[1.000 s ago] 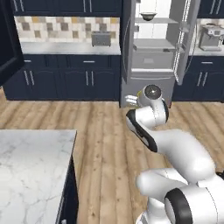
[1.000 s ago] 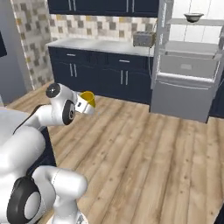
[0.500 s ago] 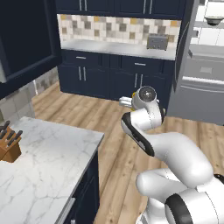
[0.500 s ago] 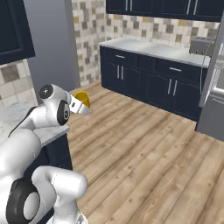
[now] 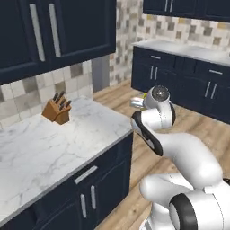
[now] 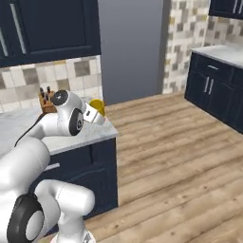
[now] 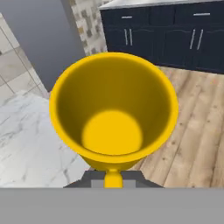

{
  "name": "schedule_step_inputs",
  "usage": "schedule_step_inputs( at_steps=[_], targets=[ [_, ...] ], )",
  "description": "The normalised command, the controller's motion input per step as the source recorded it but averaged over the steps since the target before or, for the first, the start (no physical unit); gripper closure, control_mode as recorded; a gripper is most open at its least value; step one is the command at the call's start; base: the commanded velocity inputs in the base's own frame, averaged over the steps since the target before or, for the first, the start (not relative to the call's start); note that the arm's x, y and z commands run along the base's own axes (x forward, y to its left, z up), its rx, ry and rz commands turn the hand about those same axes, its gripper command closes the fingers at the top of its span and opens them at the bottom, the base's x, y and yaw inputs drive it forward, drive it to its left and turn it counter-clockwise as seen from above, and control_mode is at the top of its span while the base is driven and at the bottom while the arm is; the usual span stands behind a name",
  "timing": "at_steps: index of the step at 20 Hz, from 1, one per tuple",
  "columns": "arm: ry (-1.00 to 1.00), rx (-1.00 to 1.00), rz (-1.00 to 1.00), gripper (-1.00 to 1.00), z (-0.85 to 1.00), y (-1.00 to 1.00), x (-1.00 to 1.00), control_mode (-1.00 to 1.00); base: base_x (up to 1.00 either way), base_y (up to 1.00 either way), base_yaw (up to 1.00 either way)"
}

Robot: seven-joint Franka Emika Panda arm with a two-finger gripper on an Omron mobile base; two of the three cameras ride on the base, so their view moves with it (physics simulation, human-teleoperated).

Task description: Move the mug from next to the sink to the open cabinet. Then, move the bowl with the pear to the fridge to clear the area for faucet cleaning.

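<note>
A plain yellow mug (image 7: 113,109) sits right in front of the hand camera, its mouth facing the lens and nothing inside it. My gripper (image 7: 113,177) is shut on the mug's handle. In the right base view the mug (image 6: 98,106) pokes out past my gripper (image 6: 93,114), held in the air above the corner of a white marble counter (image 6: 28,126). The left base view has my gripper (image 5: 136,103) just beyond that counter's right edge (image 5: 108,134). Navy wall cabinet doors (image 5: 67,31) with long silver bar handles hang above the counter; the ones in view look shut.
A wooden knife block (image 5: 57,111) stands on the marble counter by the tiled backsplash. Navy base drawers (image 5: 90,188) sit under it. A tall grey panel (image 6: 130,47) rises beyond the counter's end. Wood floor (image 6: 180,152) stretches right to more navy cabinets (image 5: 188,78).
The whole picture has swung round with the base: the fridge and far counters have slid out, and the marble counter with the knife block has come close. The mug stays in my gripper.
</note>
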Motion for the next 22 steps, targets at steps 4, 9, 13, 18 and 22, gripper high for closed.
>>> schedule_step_inputs(
  at_steps=[4, 9, 13, 18, 22],
  targets=[
    [0.00, 0.00, 0.00, 1.00, 0.00, 0.00, 0.00, 1.00, -0.26, 0.00, 0.91],
    [0.00, 0.00, 0.00, 1.00, 0.00, 0.00, 0.00, 1.00, 0.00, 0.00, 0.99],
    [0.00, 0.00, 0.00, 1.00, 0.00, 0.00, 0.00, 1.00, 0.00, 0.01, 0.98],
    [0.00, 0.00, 0.00, 1.00, 0.00, 0.00, 0.00, 1.00, 0.00, 0.10, 0.95],
    [0.00, 0.00, 0.00, 1.00, 0.00, 0.00, 0.00, 1.00, -0.03, 0.25, 0.91]
  ],
)
